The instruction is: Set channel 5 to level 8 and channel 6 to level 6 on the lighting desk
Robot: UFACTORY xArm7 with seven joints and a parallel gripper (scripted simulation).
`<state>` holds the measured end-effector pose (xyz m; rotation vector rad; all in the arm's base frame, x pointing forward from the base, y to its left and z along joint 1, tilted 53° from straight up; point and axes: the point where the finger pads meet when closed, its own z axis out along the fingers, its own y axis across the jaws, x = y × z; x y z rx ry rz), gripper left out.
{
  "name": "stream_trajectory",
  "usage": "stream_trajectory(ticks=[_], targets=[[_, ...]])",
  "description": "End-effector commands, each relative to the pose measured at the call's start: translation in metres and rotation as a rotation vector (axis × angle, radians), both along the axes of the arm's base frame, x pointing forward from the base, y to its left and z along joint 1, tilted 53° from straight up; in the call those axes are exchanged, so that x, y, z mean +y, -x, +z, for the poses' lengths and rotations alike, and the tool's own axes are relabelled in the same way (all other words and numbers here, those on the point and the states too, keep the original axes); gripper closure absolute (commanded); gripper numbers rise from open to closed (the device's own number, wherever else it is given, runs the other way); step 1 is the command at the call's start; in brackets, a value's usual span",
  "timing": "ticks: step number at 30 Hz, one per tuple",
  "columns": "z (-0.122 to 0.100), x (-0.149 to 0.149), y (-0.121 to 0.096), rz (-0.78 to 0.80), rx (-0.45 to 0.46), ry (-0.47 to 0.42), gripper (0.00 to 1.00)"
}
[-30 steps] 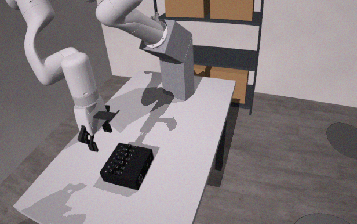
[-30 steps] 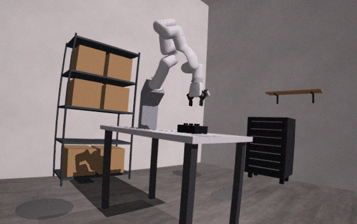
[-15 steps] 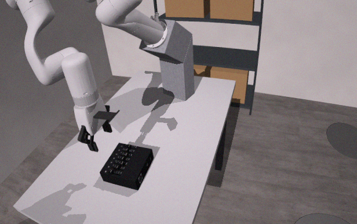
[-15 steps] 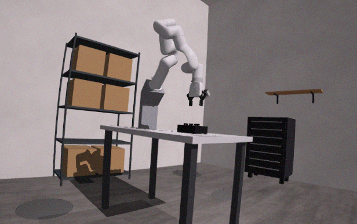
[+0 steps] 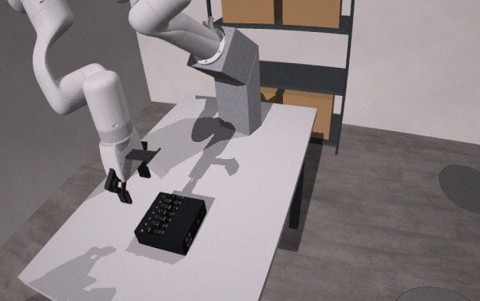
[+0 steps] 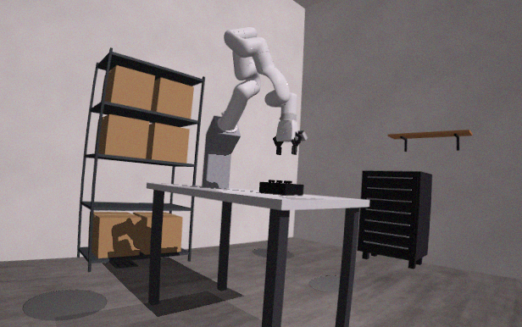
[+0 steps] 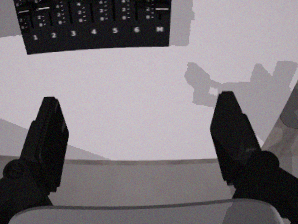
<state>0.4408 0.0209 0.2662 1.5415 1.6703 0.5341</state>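
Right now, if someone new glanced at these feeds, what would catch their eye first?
Probably the white arm arching over the table, its gripper open, empty and hanging well above the surface. Next, the black lighting desk standing flat near the table's middle, apart from the gripper; the wrist view shows its row of faders ahead of the fingers.
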Motion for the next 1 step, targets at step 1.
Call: stream_trajectory(ticks=[1], targets=[[0.0009, 0.0005, -0.0002, 0.001, -0.002, 0.000, 0.00]])
